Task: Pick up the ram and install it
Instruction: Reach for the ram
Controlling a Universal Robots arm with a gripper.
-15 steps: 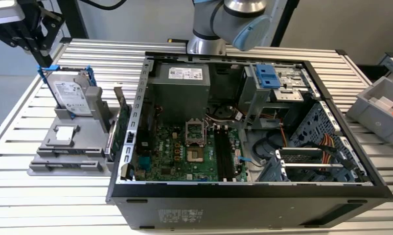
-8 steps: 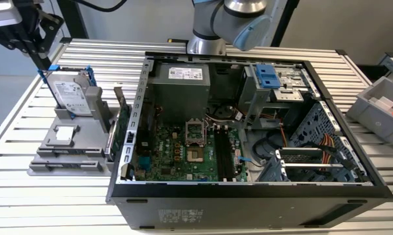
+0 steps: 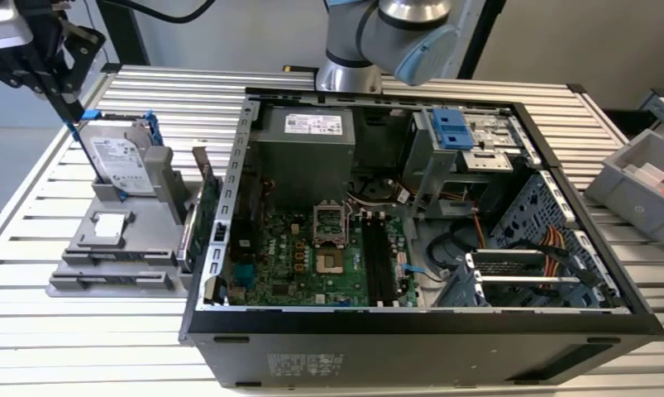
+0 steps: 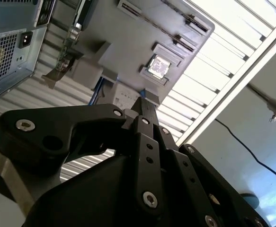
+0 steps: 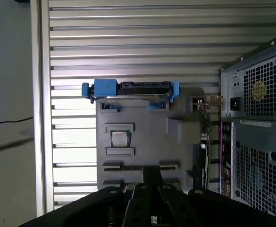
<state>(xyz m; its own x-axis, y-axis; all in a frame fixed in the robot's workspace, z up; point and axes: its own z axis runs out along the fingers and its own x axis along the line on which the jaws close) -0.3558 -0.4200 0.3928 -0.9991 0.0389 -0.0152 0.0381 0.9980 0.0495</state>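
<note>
The slatted desk [image 3: 177,91] gives everything a flat, steady bed. On it the computer case [image 3: 420,335] lies on its side with the panel off. That turns the board [image 3: 298,256] inside face up, so its long black memory slots [image 3: 376,256] can be reached from above.

Just beside the case, on the exterior view's left, sits a grey holder [image 5: 147,137]. Its cut-outs seem made to keep each part steady and apart from the others, ready to be taken from above. A hard drive [image 3: 120,157] in a blue frame stands on edge at one end. A green card [image 3: 199,223] stands on edge along the side nearest the case. A small square chip [image 5: 120,138] lies flat in the middle.

The gripper [image 3: 76,117] hangs pointing down above the holder, apart from it. I cannot tell whether it is clenched on something or free.

Narrow, stick-length grooves [image 5: 114,166] cross the holder's end away from the drive. The ram is too thin to make out. It may stand on edge in a groove or be pinched in the gripper, so its colour and chips cannot be read.
</note>
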